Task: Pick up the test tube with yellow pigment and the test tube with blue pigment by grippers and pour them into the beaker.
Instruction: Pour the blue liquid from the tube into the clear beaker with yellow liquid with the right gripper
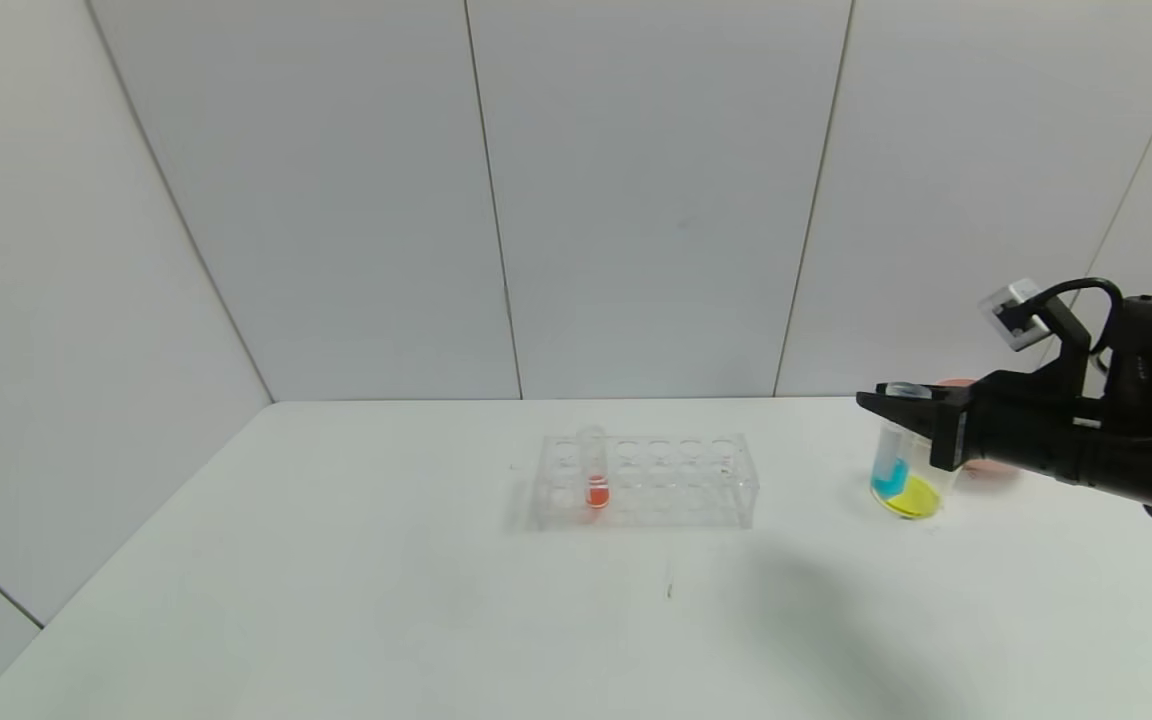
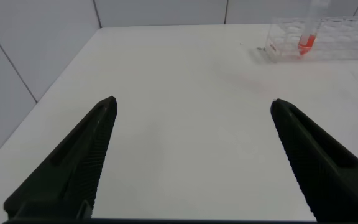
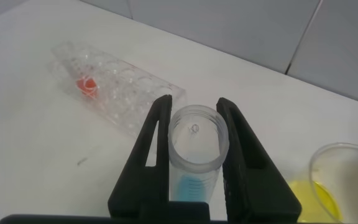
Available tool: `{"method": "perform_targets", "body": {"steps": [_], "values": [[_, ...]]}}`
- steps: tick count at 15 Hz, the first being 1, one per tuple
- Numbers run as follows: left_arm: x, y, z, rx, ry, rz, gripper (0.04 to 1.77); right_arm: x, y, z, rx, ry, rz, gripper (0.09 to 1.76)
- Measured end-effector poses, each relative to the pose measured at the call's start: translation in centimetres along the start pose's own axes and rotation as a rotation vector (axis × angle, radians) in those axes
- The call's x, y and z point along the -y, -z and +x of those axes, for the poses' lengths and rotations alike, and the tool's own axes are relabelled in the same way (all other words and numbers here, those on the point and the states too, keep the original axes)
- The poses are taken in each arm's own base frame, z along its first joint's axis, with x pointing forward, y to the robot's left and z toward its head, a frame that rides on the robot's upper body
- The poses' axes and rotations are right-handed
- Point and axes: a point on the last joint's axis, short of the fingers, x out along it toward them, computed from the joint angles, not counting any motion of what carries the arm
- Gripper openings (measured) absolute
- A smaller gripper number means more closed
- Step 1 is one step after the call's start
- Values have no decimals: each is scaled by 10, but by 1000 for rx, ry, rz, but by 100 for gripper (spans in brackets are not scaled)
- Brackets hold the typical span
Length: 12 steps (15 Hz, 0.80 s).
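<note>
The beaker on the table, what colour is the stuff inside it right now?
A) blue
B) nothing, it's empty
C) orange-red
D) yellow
D: the beaker holds only yellow liquid at its bottom. The blue liquid sits in the test tube with blue pigment, clamped upright in the right gripper beside the beaker.

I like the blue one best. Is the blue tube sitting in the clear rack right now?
No, the right gripper holds the test tube with blue pigment beside the beaker; the rack holds only an orange-red tube.
</note>
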Motion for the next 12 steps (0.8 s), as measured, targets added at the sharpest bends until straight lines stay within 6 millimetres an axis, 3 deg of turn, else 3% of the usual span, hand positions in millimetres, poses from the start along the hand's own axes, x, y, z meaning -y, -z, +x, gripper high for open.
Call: {"method": "perform_targets", "body": {"steps": [5,12], "values": [[0,0,0,0,0,0,176,41,3,-28,-137,8,-23,55],[0,0,0,0,0,0,176,78,-30,-55,-429,-20,-134,55]]}}
